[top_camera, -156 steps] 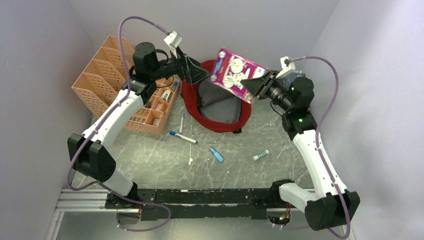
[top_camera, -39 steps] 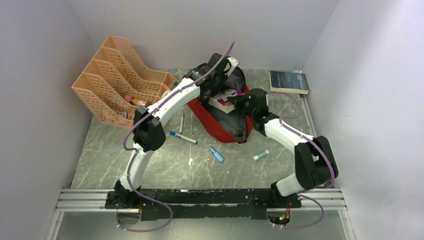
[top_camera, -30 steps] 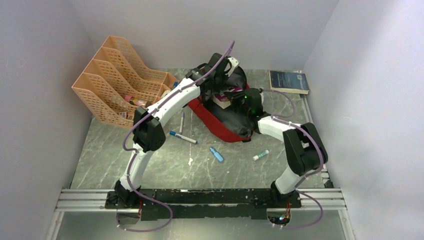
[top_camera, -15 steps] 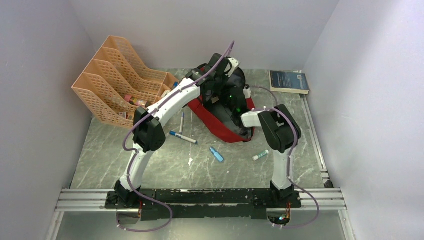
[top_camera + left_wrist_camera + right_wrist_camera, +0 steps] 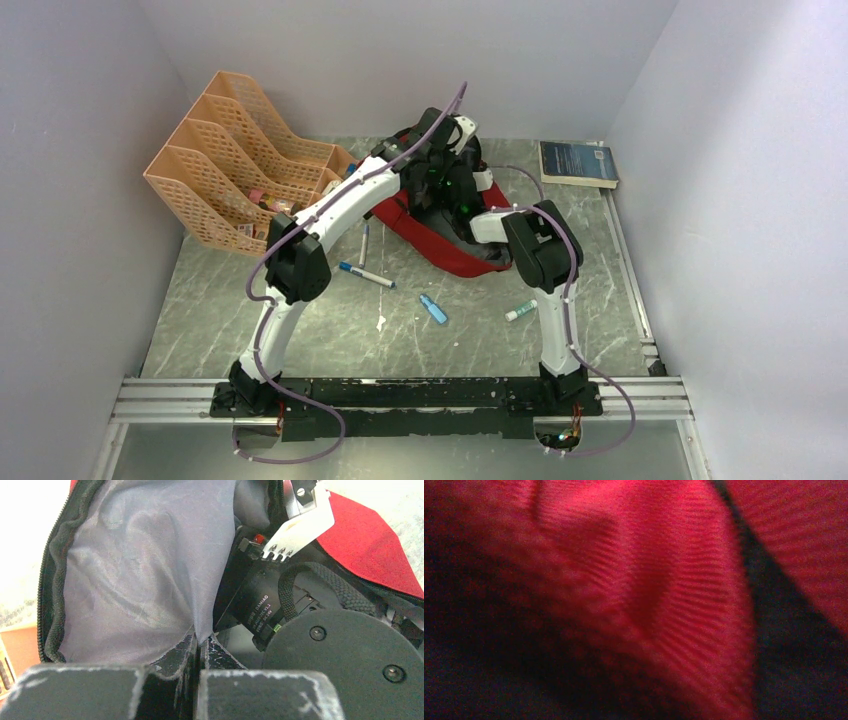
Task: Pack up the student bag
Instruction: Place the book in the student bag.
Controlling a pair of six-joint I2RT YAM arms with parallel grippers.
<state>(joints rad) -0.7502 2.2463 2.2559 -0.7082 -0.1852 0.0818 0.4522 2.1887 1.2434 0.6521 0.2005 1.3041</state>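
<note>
My left gripper (image 5: 197, 647): pinched closed on the student bag (image 5: 360, 545), at its grey lining (image 5: 135, 570).
Zipper edge (image 5: 50, 580): curving down the left.
Right arm (image 5: 345, 665): black housing beside me, seemingly inside the opening.

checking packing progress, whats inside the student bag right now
Grey lining and the right arm's black wrist fill the student bag's opening. Whatever lies deeper is covered by that arm and fabric; no packed item shows.

A: How many bags?
B: One student bag (image 5: 450, 262).
A: Racks and books?
B: One orange file rack (image 5: 235, 160); what sits in it is too small to count. One dark book (image 5: 578, 163).
A: Loose on the bench (image 5: 300, 335)?
B: Five pieces: one marker (image 5: 366, 275), one slim pen (image 5: 363, 243), one blue tube (image 5: 432, 308), one green-capped tube (image 5: 521, 310) and one white scrap (image 5: 381, 322).
A: Arms?
B: Two: left arm (image 5: 318, 215), right arm (image 5: 548, 290).
</note>
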